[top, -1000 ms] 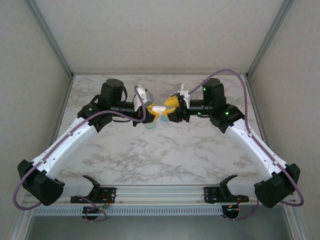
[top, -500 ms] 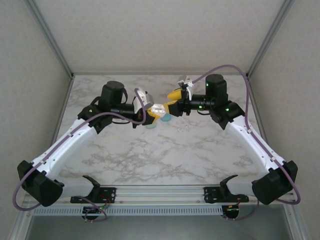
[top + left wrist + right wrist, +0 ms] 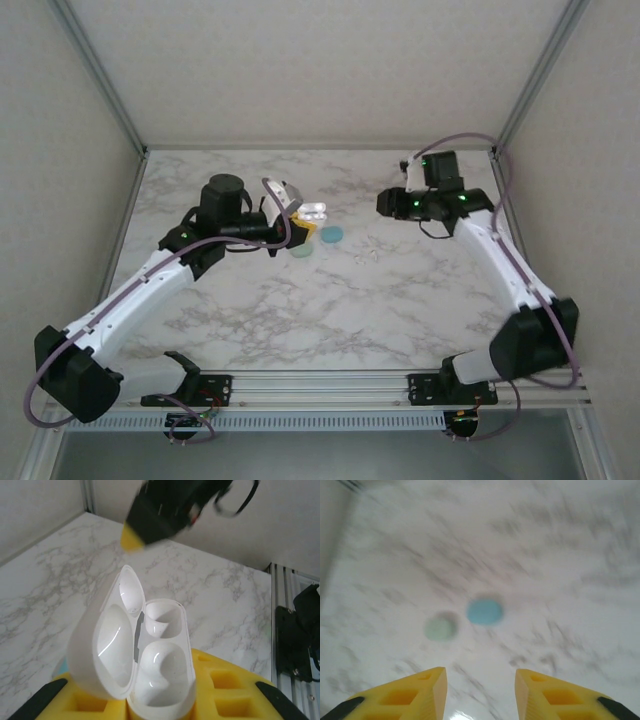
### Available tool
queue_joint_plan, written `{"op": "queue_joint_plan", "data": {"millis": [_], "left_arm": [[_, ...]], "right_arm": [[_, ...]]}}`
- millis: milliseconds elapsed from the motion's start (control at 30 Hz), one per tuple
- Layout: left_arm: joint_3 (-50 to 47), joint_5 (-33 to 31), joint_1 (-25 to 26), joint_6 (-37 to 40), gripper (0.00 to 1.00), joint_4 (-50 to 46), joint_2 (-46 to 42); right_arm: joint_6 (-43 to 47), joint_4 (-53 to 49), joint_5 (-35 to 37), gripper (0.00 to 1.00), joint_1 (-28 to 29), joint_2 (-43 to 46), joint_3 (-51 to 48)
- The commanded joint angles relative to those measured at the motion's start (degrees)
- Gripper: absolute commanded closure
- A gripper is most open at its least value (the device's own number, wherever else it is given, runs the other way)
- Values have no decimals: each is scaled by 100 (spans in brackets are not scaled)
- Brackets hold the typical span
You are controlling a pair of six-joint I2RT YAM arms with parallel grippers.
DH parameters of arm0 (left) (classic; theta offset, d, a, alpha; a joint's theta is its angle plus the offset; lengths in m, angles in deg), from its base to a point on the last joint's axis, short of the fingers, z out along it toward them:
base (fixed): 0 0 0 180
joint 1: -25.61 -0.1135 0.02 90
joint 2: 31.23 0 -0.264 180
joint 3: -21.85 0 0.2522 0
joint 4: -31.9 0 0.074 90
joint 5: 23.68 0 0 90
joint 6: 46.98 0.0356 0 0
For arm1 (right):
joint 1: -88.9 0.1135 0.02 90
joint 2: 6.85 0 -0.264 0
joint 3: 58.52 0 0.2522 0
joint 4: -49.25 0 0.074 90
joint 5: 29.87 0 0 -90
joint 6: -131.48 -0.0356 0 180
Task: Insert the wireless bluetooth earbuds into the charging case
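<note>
The white charging case (image 3: 150, 665) has its lid flipped open to the left, and my left gripper (image 3: 150, 707) is shut on its base between yellow fingers. Its two glossy wells face up; both are empty. From above, the case (image 3: 313, 212) hangs over the back middle of the table at my left gripper (image 3: 303, 225). Tiny pale earbuds (image 3: 368, 256) lie on the marble to its right. My right gripper (image 3: 480, 672) is open and empty above the table, and from above it (image 3: 388, 203) stands well right of the case.
A round teal case (image 3: 331, 236) and a pale mint one (image 3: 301, 249) lie on the marble table (image 3: 300, 310) just below the held case; both also show blurred in the right wrist view, teal case (image 3: 484, 611), mint case (image 3: 440, 628). Frame posts stand at the back corners.
My right gripper has drawn back from the case to the right and turned down toward the table. My left gripper still holds the open case, shifted slightly.
</note>
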Motion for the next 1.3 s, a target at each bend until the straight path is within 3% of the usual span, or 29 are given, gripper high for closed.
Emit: {"op": "queue_joint_plan", "data": {"millis": [0,100,200,467,1267], "left_arm": [[-97,-57,-42,-240,90,368,-223],[-76,-100,-45,-232,89,329,-261],[-71,-119,-41,-244,89,304,-307],[-146,-191,-45,-249,89,283,-430],[-71,-241,-41,-154,89,75,-496]], "right_arm": [[-59,-888,627,59,34,-673,-136],[91,-1078,638,59,108,-1365,165],[339,-1384,1137,57,302,-1971,612],[688,-1599,1265,52,602,-2941,1274],[1092,-2103,1669,58,926,-3877,1920]]}}
